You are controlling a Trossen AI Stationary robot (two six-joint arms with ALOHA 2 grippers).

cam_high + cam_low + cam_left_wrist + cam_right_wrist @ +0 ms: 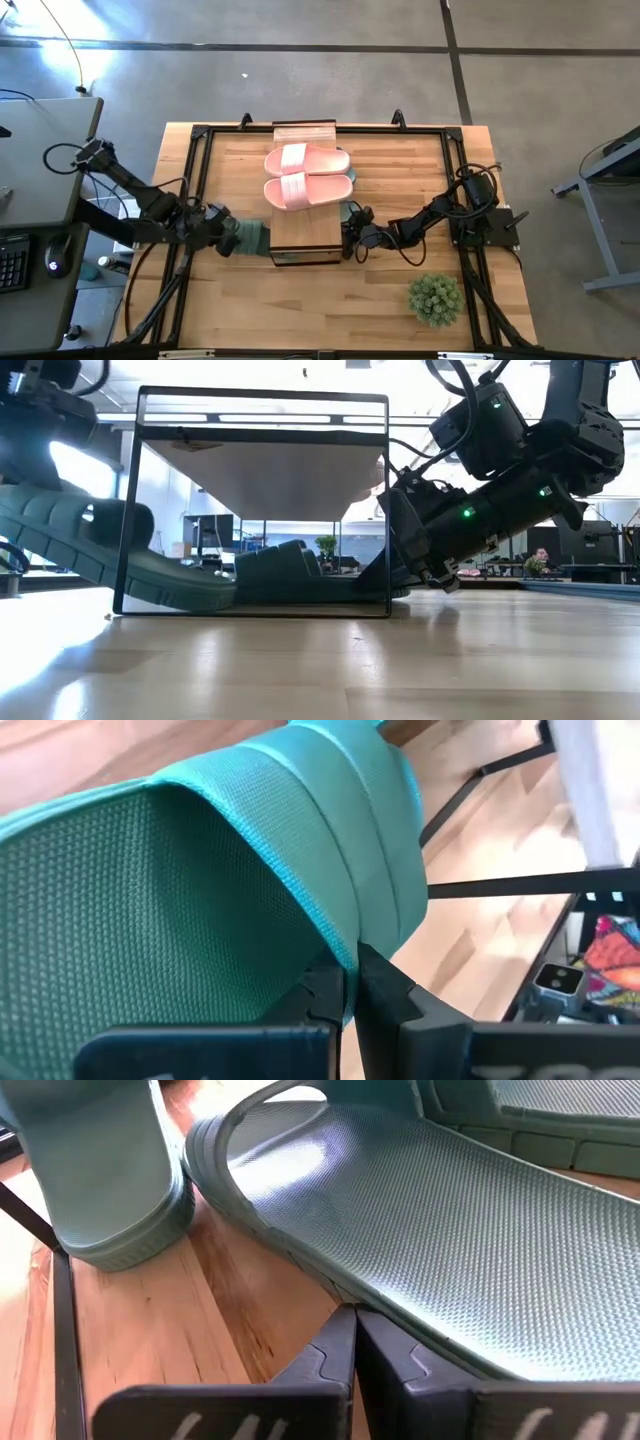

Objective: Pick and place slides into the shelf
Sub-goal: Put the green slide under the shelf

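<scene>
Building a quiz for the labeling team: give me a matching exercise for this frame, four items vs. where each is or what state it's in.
Items
1. pink slides
2. potted plant
3. left gripper
4. right gripper

Places or states
A. shut on the edge of a green slide, at the shelf's left end
B. lying side by side on the shelf top
C. standing on the table near the right front corner
D. shut, low at the shelf's right end, beside another green slide

Pairs: 1-B, 2-C, 3-A, 4-D
</scene>
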